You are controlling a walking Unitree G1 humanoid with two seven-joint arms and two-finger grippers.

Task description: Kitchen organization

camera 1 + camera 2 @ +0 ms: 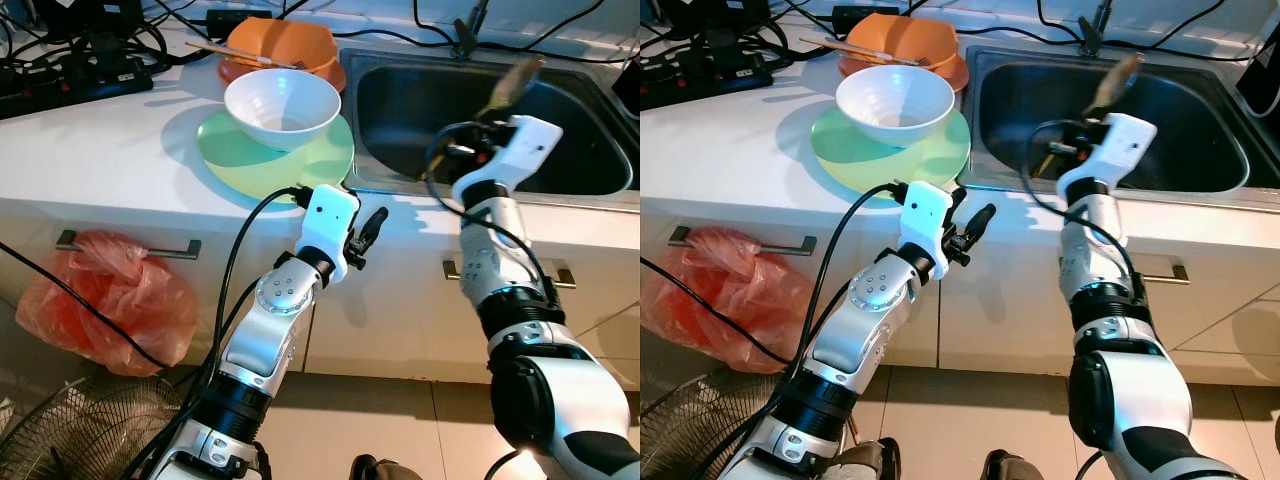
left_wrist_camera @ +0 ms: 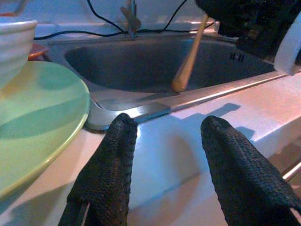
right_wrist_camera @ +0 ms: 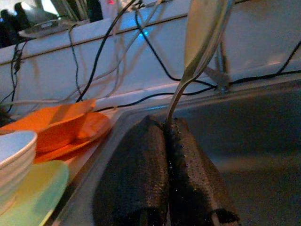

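My right gripper [image 1: 494, 110] hovers over the steel sink [image 1: 560, 150], shut on a spoon [image 3: 203, 33]. The spoon's metal bowl points up and its wooden handle [image 2: 188, 61] hangs down toward the basin. My left gripper [image 1: 365, 238] is open and holds nothing. It sits low at the front edge of the white counter [image 1: 110, 150], just right of a green plate [image 1: 235, 160]. On that plate stands a white bowl [image 1: 282, 105]. Behind it an orange bowl [image 1: 285, 45] rests on an orange plate, with utensils lying across it.
A red plastic bag [image 1: 100, 295] hangs below a drawer handle [image 1: 130, 243] on the left. A black power strip with cables [image 1: 75, 75] lies at the counter's back left. A wire fan grille [image 1: 70, 430] stands on the floor at lower left. The tap [image 1: 468, 35] is behind the sink.
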